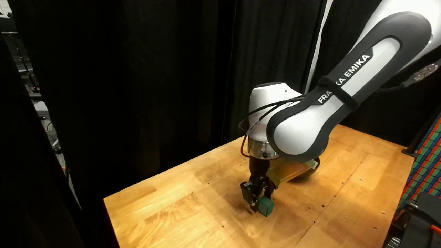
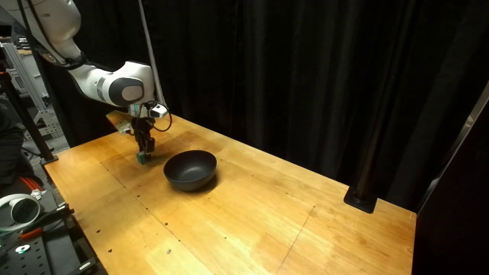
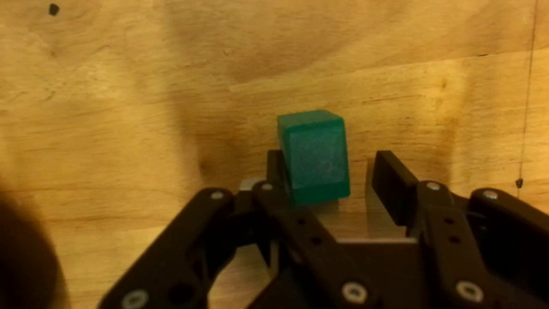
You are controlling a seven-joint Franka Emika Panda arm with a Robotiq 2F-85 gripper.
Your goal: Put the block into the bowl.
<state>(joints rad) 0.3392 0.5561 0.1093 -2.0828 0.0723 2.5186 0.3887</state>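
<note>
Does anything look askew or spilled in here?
No spill shows, and the bowl stands upright. Slightly odd: the green block sits off-centre in the open tool, close to one side, with a gap opposite.

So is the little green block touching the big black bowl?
Apart: in an exterior view, a strip of wooden table shows between the green block and the black bowl.

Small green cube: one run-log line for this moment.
green cube: on wooden table, ungripped | black two-finger gripper: open around cube | round black bowl: cube not yet inside
</note>
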